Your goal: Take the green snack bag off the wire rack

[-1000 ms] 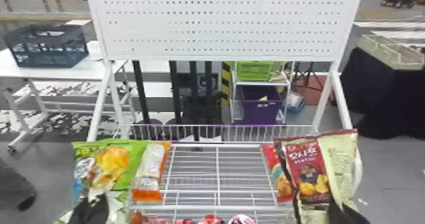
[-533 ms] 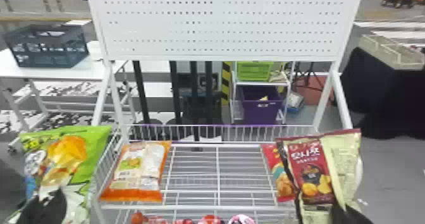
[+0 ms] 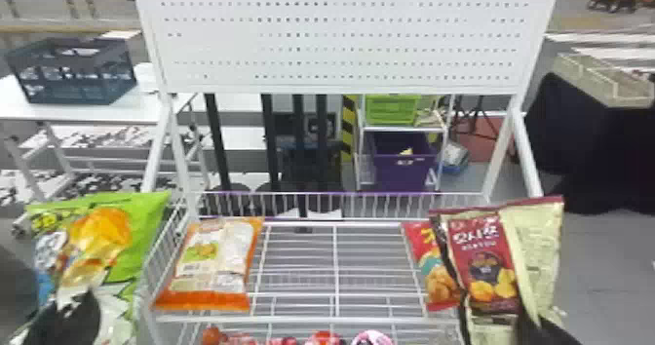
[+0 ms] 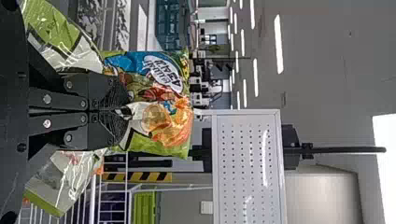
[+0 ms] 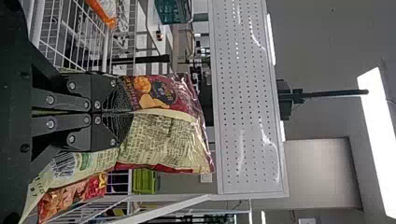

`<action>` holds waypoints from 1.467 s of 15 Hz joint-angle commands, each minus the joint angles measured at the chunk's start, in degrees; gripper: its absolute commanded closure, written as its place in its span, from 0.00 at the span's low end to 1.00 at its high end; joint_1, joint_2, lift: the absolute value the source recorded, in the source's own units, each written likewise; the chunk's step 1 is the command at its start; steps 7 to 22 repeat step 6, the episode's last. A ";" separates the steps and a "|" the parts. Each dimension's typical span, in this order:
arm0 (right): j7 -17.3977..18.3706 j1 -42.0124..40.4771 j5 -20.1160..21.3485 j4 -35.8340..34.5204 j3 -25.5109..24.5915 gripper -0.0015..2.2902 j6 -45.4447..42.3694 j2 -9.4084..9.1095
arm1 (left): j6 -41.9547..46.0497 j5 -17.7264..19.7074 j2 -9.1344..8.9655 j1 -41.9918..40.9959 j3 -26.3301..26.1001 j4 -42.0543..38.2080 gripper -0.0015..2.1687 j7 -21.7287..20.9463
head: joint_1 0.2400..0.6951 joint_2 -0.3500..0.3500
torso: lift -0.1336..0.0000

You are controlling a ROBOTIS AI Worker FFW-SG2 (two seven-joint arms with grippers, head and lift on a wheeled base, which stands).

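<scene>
1. Behind the rack (image 3: 336, 319), a white pegboard (image 3: 341, 42) stands across your view, with a dark crate (image 3: 73, 76) farther back on your left and a purple bin (image 3: 404, 168) seen beneath the board.
2. Your left hand (image 3: 78, 307) is at the rack's left side, pinching the green bag (image 3: 117, 251). In the left wrist view, you see its fingers pressed together on the bag's wrapper.
3. You have the green bag upright in front of the rack's left side wall; whether it touches the wire, you cannot tell.
4. Your right hand (image 3: 536, 325) is at the rack's right side, its fingers closed on a pinch of the maroon bag (image 3: 482, 276), which is also upright.
5. Just beside the maroon bag, you see a red bag (image 3: 431, 266), partly hidden by it.
6. An orange bag (image 3: 214, 266) lies on the shelf's left part, nearest your green bag.
7. Below that shelf, you see the tops of some red items (image 3: 324, 338).
</scene>
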State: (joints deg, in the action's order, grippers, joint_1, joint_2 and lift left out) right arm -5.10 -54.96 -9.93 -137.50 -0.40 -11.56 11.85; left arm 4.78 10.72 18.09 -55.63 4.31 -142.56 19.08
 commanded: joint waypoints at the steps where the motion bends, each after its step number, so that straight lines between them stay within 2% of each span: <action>1: 0.00 -0.15 0.00 -0.13 -0.13 0.98 -0.08 0.02 | 0.88 0.00 -0.07 0.00 -0.18 0.00 0.98 -0.09 | 0.57 0.50 | 1.00; 22: 0.00 -0.15 0.00 -0.13 -0.04 0.98 -0.08 0.02 | 1.93 0.00 0.02 -0.53 0.00 0.00 0.98 -0.09 | 0.57 0.50 | 1.00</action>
